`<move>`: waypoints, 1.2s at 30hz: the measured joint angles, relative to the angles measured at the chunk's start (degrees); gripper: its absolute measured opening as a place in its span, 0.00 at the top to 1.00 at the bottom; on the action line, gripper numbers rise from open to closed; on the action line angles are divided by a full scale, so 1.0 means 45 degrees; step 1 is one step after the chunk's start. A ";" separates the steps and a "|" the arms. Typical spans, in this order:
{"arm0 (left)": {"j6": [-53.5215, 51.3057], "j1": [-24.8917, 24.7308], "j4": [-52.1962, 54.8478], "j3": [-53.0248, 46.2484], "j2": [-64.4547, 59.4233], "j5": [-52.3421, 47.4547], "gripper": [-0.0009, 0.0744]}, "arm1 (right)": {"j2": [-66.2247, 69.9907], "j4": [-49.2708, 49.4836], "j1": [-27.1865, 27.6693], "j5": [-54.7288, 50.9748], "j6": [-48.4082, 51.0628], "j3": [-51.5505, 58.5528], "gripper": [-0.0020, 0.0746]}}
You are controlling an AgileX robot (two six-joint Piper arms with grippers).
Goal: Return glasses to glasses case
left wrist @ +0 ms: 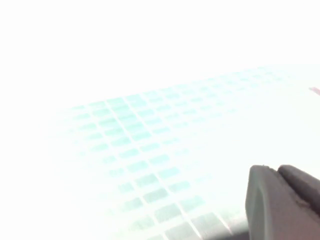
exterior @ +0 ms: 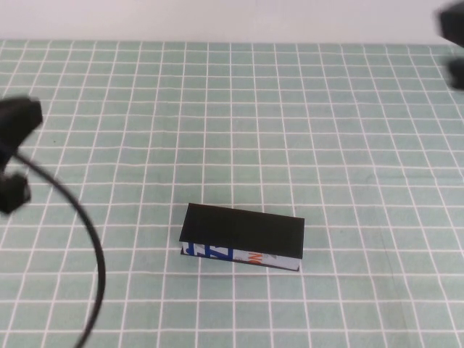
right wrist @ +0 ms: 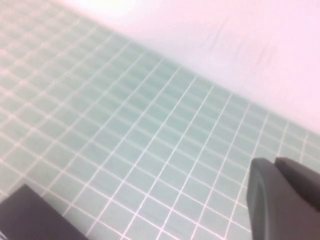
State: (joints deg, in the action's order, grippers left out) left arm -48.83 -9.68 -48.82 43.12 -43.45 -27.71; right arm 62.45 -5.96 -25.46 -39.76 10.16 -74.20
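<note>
The glasses case lies shut near the tabletop's front, bare grid on every side. The left pincer hangs at the left edge, the right pincer far right; both are shut.

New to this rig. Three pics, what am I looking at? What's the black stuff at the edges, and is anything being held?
It's a two-arm table robot. The high view looks down from the robot's own side; the other two come from cameras on each wrist. On the green grid mat lies the glasses case, lid shut, its white printed side facing the camera. No glasses are visible. The left gripper sits at the left edge with a cable hanging; the right gripper sits at the far right corner. Both are away from the case and nothing is seen held. The left wrist view is washed out.
</note>
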 joint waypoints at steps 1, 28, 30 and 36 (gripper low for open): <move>0.0471 0.0024 0.0371 0.0000 0.0145 -0.0342 0.99 | -0.0742 -0.0129 0.0000 0.0318 -0.0259 0.0589 0.99; 0.4097 0.0031 0.2725 0.0000 0.0846 -0.3137 0.99 | -0.9991 -0.5054 0.0008 0.3838 -0.7772 1.2895 0.99; 0.4106 0.0031 0.2691 0.0000 0.0846 -0.3041 0.99 | -0.9991 -0.5994 0.0008 0.3348 -0.9267 1.2895 0.99; 0.4127 0.0031 0.2609 0.0000 0.0846 -0.2992 0.99 | -0.9991 -0.6633 0.0008 0.2752 -1.0797 1.2895 0.99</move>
State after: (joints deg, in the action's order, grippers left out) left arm -30.26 -9.54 -37.08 43.12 -39.65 -41.17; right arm 17.49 -35.81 -25.43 -27.38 -38.43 -16.18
